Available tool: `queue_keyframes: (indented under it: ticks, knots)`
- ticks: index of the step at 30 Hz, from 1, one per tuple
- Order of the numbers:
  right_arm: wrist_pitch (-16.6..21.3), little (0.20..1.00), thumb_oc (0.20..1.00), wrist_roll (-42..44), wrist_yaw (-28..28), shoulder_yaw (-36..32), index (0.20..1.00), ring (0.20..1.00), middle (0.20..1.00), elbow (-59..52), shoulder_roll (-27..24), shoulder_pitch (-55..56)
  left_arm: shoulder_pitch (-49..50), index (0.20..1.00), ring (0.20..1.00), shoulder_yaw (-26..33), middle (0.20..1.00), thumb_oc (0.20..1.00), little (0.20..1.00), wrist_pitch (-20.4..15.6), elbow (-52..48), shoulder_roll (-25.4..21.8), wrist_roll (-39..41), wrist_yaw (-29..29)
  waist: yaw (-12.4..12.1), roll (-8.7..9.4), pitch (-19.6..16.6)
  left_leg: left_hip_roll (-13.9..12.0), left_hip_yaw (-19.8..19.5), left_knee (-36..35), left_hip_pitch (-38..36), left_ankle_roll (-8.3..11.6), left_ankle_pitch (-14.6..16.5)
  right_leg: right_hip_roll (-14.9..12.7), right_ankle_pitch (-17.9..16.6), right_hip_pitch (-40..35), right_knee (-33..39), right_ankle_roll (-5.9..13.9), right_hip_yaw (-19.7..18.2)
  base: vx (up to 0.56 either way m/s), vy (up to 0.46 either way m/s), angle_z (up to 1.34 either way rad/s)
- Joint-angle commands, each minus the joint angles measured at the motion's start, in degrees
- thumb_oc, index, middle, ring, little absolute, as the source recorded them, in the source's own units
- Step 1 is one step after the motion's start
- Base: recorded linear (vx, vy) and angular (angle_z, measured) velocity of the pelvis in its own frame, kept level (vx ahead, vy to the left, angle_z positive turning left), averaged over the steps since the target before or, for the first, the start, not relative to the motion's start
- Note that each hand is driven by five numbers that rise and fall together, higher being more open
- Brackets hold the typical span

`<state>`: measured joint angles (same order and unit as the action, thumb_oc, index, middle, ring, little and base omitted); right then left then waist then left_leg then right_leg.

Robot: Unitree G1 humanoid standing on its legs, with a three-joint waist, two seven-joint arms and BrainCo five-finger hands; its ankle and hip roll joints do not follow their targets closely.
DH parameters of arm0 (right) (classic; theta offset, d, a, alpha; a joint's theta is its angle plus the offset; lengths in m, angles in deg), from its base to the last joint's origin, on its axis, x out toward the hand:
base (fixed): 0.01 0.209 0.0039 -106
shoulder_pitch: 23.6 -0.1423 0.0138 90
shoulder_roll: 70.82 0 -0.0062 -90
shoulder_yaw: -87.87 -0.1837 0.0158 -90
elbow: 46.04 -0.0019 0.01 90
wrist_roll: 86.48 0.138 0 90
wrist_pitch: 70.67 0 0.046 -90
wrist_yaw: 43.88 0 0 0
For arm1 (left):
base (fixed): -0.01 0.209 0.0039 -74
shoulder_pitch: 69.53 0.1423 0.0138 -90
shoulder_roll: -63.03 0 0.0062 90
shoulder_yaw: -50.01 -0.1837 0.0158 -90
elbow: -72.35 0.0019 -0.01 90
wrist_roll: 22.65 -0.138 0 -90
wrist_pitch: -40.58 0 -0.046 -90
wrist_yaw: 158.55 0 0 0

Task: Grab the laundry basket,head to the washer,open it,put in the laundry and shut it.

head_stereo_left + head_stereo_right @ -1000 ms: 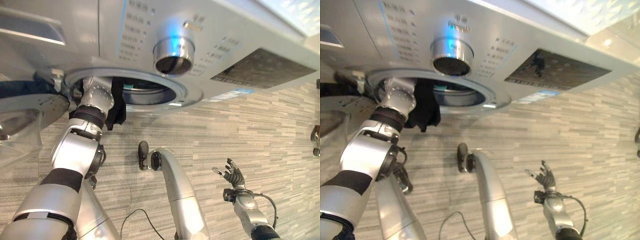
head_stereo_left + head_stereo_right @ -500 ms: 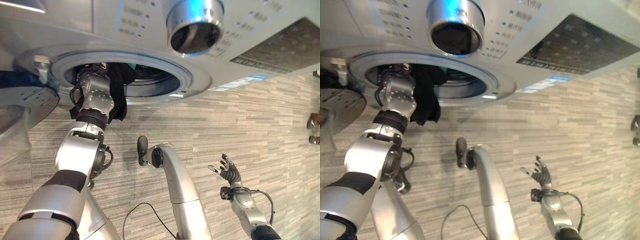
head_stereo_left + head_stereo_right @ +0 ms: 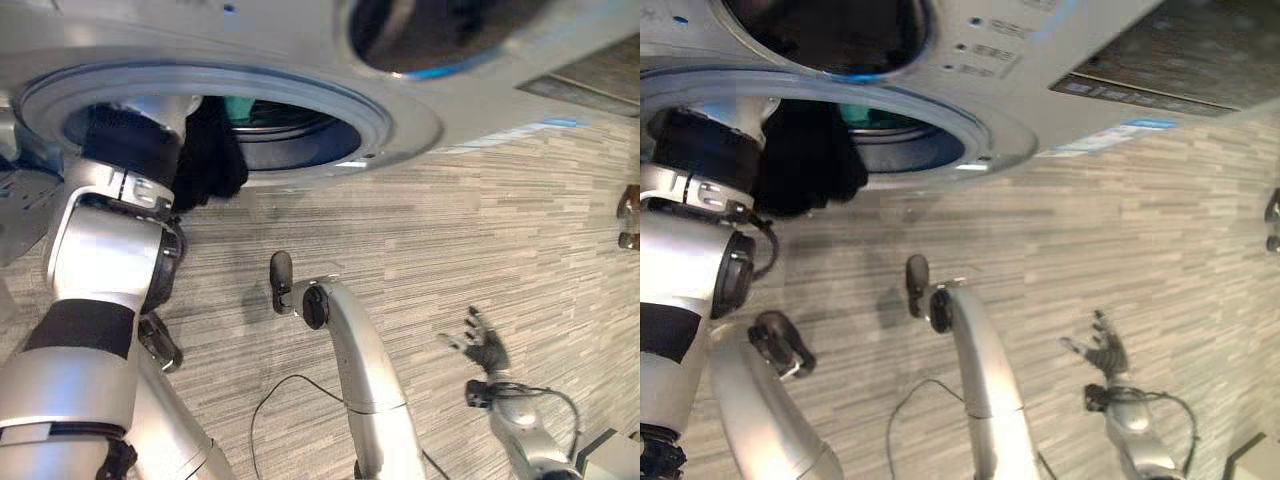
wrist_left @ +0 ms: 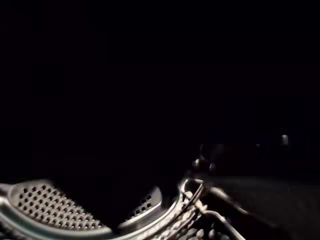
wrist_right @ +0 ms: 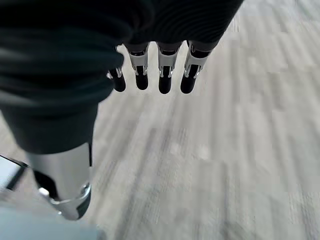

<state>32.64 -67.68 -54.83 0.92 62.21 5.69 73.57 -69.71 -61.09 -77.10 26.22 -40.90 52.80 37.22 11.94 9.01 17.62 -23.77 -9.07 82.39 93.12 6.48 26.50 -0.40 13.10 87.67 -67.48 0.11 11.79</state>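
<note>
Since half a second ago the left arm has gone deeper through the washer's open port [image 3: 400, 125], its hand now hidden inside the drum, so I cannot tell its grip; loading appears underway. The dark laundry [image 3: 205, 160] hangs bunched over the port's lower rim beside that wrist. The right hand [image 3: 485, 350] idles, fingers spread, above the floor [image 3: 500, 230].

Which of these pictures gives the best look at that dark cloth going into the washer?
The right eye view: the dark cloth hangs over the washer's round opening beside the left arm, in full outline. The left eye view shows the same, slightly more hidden by the arm. The left wrist view is nearly black, showing drum holes; the right wrist view shows floor.
</note>
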Motion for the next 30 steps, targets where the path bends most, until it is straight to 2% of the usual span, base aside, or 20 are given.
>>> queue_keyframes:
  ticks: [1,2,3,6,8,10,12,13,14,20,23,26,29,30]
  knots:
    - [1.0,1.0,1.0,-0.2,-0.2,-2.0,1.0,1.0,1.0,-1.5,-1.7,0.9,-3.2,0.2,0.2,-0.8,0.2,0.2,0.2,-4.8,-2.9,-2.5,-1.1,0.5,1.4,-1.3,1.3,3.1,0.3,4.1,-6.9,-3.36,1.5,-2.1,2.1,-0.3,1.3,4.63,3.5,0.02,-0.041,0.19]
    - [1.0,1.0,1.0,-0.2,-0.3,-1.3,1.0,1.0,1.0,-1.6,-1.6,0.2,-1.8,0.551,0.551,-0.1,0.551,0.551,0.551,-4.1,-1.7,-2.0,-0.2,0.0,1.2,-1.21,1.5,3.4,0.1,4.3,-6.6,-3.31,1.4,-2.3,2.1,-0.1,1.0,4.61,3.5,0.01,-0.023,0.25]
    - [0.8,1.0,1.0,-0.2,-0.2,-0.7,1.0,1.0,1.0,-1.7,-1.6,-0.4,-0.6,1.0,1.0,0.5,1.0,1.0,1.0,-3.2,-0.8,-1.5,0.7,-0.5,1.1,-1.12,1.5,3.6,0.1,4.5,-6.4,-3.3,1.4,-2.6,2.0,0.1,0.8,4.54,3.5,0.01,-0.018,0.26]
    - [0.2,1.0,1.0,-0.2,-0.4,1.4,1.0,1.0,1.0,-1.4,-1.7,-2.0,3.3,1.0,1.0,0.1,1.0,1.0,1.0,3.0,7.9,-1.9,-1.3,-0.1,0.4,-1.68,1.7,4.4,0.4,4.6,-5.6,-3.47,1.2,-3.2,2.0,0.4,0.5,4.24,3.4,0.0,-0.007,0.14]
    - [-0.2,1.0,1.0,-0.2,-0.2,2.9,1.0,1.0,1.0,-1.3,-1.8,-2.6,5.4,1.0,1.0,-2.5,1.0,1.0,1.0,12.0,17.9,-4.0,-9.3,-2.5,0.2,-2.01,1.8,5.0,0.7,4.3,-5.4,-3.5,1.3,-3.8,2.3,0.4,0.4,4.09,3.5,-0.03,0.003,0.12]
    - [-0.4,1.0,1.0,0.0,0.2,4.1,1.0,1.0,1.0,-1.3,-2.0,-2.9,6.9,1.0,1.0,-3.6,1.0,1.0,1.0,16.6,23.5,-4.2,-14.9,-5.1,0.4,-2.18,1.5,5.2,1.0,3.5,-5.2,-3.43,0.8,-4.0,1.8,0.3,1.1,4.07,3.4,-0.04,0.018,0.21]
    - [-0.4,1.0,1.0,-0.4,1.0,5.0,1.0,1.0,1.0,-1.3,-3.3,-3.0,9.1,1.0,1.0,-6.0,1.0,1.0,1.0,21.8,30.1,-5.4,-26.5,-7.1,0.9,-2.07,1.1,5.2,1.3,2.4,-5.4,-3.48,0.8,-4.2,1.5,0.1,1.7,4.09,3.2,-0.03,0.032,0.07]
    - [1.0,1.0,1.0,1.3,1.5,7.6,1.0,1.0,1.0,11.2,-0.6,-4.8,11.9,1.0,1.0,-3.0,1.0,1.0,1.0,22.6,33.3,-5.5,-29.6,-8.4,1.1,-2.08,0.9,5.1,1.7,1.8,-5.7,-3.58,0.6,-4.1,1.4,-0.2,2.0,4.13,3.0,-0.05,0.034,-0.04]
    - [0.5,1.0,1.0,2.2,1.5,8.9,1.0,1.0,1.0,16.2,-0.7,-7.8,12.9,1.0,1.0,-2.7,1.0,1.0,1.0,23.3,35.3,-4.8,-31.0,-8.6,0.9,-2.27,0.7,5.1,1.9,1.6,-5.9,-3.71,0.5,-3.9,1.1,-0.3,2.3,4.14,2.9,-0.05,0.034,-0.01]
    - [1.3,1.0,1.0,5.0,2.9,11.7,1.0,1.0,1.0,18.7,-1.3,-12.0,12.4,1.0,1.0,-3.7,1.0,1.0,1.0,22.4,34.3,-3.4,-36.1,-6.5,1.7,-2.5,0.5,5.2,3.4,-2.8,-8.3,-3.91,-0.4,-3.8,-0.5,-2.3,5.7,4.41,2.5,-0.06,0.022,0.0]
    - [1.4,1.0,1.0,4.4,2.6,12.8,1.0,1.0,1.0,21.2,-0.3,-12.6,17.7,1.0,1.0,-1.9,1.0,1.0,1.0,20.5,30.4,1.2,-37.3,-4.4,1.1,-3.68,1.3,6.9,4.9,-8.2,-12.0,-4.05,-2.0,-3.9,-1.1,-5.1,9.1,4.25,1.5,-0.08,-0.007,0.13]
    - [1.5,1.0,1.0,2.9,2.4,13.6,1.0,1.0,1.0,22.3,0.1,-12.8,20.7,1.0,1.0,-1.3,1.0,1.0,1.0,19.4,28.2,3.0,-38.3,-3.4,0.8,-4.2,1.6,7.4,5.4,-10.5,-13.8,-4.16,-2.5,-4.2,-1.4,-6.5,10.4,4.3,1.1,-0.06,0.017,0.28]
    - [1.6,1.0,1.0,1.8,1.9,13.6,1.0,1.0,1.0,21.6,-0.1,-12.4,24.7,1.0,1.0,0.4,1.0,1.0,1.0,15.1,20.3,6.1,-34.6,-1.1,0.0,-4.96,2.3,8.6,6.4,-14.5,-16.5,-4.13,-3.9,-4.7,-2.0,-8.6,12.3,4.27,0.6,-0.07,0.009,0.15]
    - [2.0,1.0,1.0,1.8,1.5,13.1,1.0,1.0,1.0,21.2,0.0,-12.1,25.3,1.0,1.0,1.1,1.0,1.0,1.0,12.0,14.8,7.2,-32.0,-0.3,-0.4,-5.2,2.8,9.1,6.3,-15.9,-17.3,-3.93,-4.7,-4.9,-2.2,-9.1,13.0,4.24,0.4,-0.08,-0.005,0.19]
